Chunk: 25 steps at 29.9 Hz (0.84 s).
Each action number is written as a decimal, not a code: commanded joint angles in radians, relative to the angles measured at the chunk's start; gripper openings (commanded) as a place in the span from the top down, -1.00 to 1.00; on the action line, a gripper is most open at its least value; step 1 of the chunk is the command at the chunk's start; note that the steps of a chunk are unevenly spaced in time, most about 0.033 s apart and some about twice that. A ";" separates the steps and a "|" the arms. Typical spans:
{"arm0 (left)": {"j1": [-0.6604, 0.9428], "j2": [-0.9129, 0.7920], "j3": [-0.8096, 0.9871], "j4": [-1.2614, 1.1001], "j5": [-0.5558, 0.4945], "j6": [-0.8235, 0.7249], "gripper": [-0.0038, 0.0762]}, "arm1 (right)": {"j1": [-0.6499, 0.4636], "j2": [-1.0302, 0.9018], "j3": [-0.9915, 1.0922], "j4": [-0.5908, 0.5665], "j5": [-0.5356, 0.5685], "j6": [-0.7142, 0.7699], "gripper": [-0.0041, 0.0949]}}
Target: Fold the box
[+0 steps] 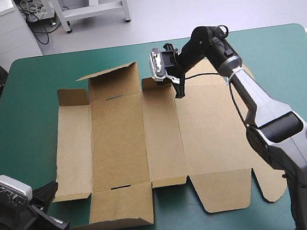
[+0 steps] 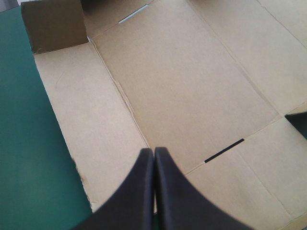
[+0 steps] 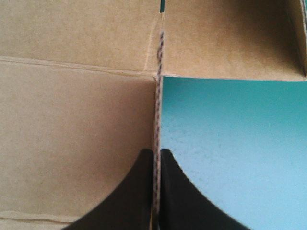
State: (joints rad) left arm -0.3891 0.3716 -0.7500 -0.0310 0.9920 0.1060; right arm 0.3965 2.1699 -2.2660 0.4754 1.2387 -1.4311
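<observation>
The box (image 1: pixel 118 146) lay spread almost flat in the middle of the table (image 1: pixel 25 95). Only some of the far flaps were tilted up. We judged that the folding was at its beginning, because no wall was yet raised and tucked.

The right gripper (image 1: pixel 178 87) was at the far edge of the box. Its fingers were nearly together with a thin edge of board between them, so it was gripping the box. The left gripper (image 1: pixel 54 216) was at the near left corner, its fingers pressed together in one point. As far as we could see, it held nothing.

The next move, in our opinion, called for the right gripper to let go of its edge, while the left one stayed still.

There was much open cover to the left of the box and beyond it. On the right the board passed under the right arm, and its near edge was close to the table's near edge.
</observation>
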 commanded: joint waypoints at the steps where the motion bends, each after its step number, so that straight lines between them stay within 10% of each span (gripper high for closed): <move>1: -0.002 0.010 -0.032 -0.002 -0.063 -0.004 0.98 | 0.000 -0.067 -0.032 0.049 -0.025 0.017 0.77; 8: -0.002 0.010 -0.032 -0.002 -0.063 -0.004 0.98 | -0.002 -0.067 -0.032 0.025 0.005 0.021 -0.37; 11: -0.002 0.010 -0.032 -0.002 -0.063 -0.004 0.98 | -0.002 -0.071 -0.032 0.023 0.005 0.083 -0.51; 19: -0.002 0.010 -0.032 -0.002 -0.063 0.007 0.98 | -0.002 -0.121 -0.035 -0.131 0.006 0.385 -0.20; 25: -0.002 0.010 -0.032 -0.002 -0.063 0.007 0.98 | -0.002 -0.174 -0.035 -0.345 0.006 0.659 0.77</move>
State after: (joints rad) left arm -0.3891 0.3716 -0.7500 -0.0310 0.9920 0.1145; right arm 0.3965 2.0872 -2.2660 0.2172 1.2450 -0.8819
